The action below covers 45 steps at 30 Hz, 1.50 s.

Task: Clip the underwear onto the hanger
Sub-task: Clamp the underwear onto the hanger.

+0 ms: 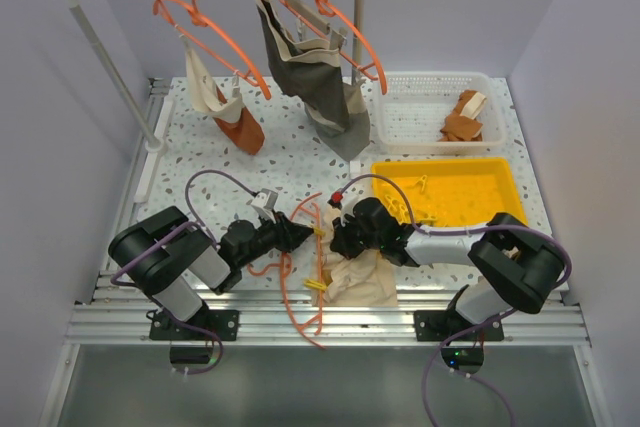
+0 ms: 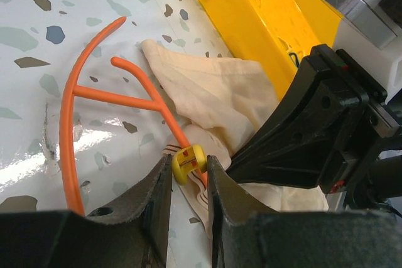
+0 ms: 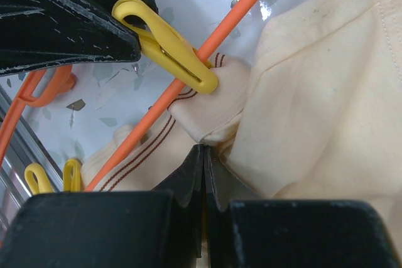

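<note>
While crumpled at near edge of table [image 1: 200, 152]: cream underwear [image 1: 362, 279], waistband beneath orange hanger [image 2: 107, 97] bar. Left gripper [image 2: 188, 177]: grips yellow clothespin [image 3: 169, 51] at bar and waistband. Right gripper [image 3: 202, 152]: pinches underwear fold, fingers clenched.

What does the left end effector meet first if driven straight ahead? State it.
The left end effector grips a yellow clip; straight ahead, that clip meets the orange hanger and the underwear first, though depth is unclear.

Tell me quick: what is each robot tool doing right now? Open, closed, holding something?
Left tool: closed on a yellow clip.
Right tool: shut, pinching a fold of the underwear.
</note>
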### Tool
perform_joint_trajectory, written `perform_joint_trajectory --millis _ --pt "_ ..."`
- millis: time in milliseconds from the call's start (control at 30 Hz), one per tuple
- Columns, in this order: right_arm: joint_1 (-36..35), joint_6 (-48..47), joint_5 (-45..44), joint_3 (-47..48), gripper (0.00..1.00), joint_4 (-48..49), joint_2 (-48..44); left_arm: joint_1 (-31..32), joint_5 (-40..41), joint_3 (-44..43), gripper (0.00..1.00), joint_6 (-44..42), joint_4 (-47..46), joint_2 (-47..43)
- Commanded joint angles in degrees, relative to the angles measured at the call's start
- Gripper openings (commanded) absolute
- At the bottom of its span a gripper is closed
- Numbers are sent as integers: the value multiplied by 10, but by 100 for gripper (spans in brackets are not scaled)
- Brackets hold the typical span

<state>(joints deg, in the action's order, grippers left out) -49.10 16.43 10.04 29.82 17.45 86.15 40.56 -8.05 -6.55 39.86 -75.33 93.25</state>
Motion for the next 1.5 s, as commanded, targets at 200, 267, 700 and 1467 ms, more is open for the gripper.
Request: perform_joint_trajectory --millis 200,267,700,1467 --pt "-2 -6 -5 16 26 -13 -14 3 7 5 39 -2 -334 -7" --pt "-1 -6 -6 16 35 -16 -15 4 7 4 41 -1 -334 -6" --pt "-2 -8 -29 8 45 -37 -68 3 10 2 49 -1 -334 -3" --pt "-2 -11 -45 -3 45 -28 -97 3 12 -3 55 7 -334 -4"
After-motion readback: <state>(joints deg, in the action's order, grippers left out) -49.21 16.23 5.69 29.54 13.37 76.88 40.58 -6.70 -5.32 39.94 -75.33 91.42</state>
